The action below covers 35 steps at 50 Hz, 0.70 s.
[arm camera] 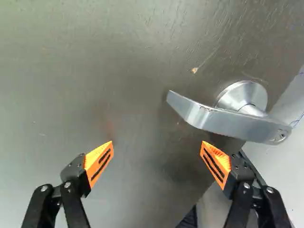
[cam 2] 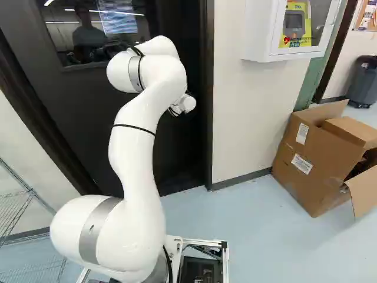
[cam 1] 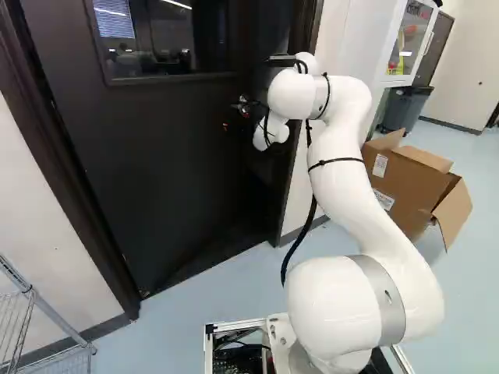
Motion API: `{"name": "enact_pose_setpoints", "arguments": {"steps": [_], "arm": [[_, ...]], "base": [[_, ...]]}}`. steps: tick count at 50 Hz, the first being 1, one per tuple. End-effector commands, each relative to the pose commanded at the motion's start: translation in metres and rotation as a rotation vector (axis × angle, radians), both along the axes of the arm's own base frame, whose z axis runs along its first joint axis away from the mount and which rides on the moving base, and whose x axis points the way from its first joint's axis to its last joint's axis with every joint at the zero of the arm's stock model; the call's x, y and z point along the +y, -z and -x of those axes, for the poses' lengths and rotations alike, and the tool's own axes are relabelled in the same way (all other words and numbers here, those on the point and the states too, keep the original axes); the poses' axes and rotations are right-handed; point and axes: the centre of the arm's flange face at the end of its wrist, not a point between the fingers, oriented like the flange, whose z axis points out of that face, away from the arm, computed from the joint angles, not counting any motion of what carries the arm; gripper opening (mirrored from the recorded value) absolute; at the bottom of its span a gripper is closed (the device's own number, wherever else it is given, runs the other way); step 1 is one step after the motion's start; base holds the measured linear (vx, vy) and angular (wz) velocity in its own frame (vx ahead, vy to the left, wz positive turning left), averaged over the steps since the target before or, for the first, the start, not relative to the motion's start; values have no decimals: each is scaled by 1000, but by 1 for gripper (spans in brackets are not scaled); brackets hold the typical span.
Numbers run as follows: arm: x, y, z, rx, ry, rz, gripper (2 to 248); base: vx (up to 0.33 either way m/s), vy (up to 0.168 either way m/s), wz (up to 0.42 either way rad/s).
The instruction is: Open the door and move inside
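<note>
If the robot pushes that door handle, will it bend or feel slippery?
The handle looks like solid metal, so it should feel stiff. Being a lever on a round base, it would probably turn rather than bend. Its smooth, shiny surface might be somewhat slippery.

The door (cam 1: 164, 179) stands ahead of the arm (cam 1: 366, 195), with the lever handle (arm camera: 228, 124) mounted on its face. The wire rack (cam 1: 47, 308) is located left of the door, in front of the wall (cam 1: 47, 210). Right of the door frame (cam 2: 207, 88), the cabinet (cam 2: 264, 29) is wall-mounted, the box (cam 2: 324, 165) rests lower on the floor (cam 2: 253, 230), and the bin (cam 2: 363, 85) stands behind the box.
</note>
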Motion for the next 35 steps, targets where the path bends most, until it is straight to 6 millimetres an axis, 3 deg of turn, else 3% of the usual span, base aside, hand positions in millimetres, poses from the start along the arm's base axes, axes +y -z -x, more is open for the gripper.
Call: {"name": "enact_pose_setpoints", "arguments": {"steps": [35], "arm": [[28,-12,61,75,-28,-2,247]], "base": [[0,0,0]]}}
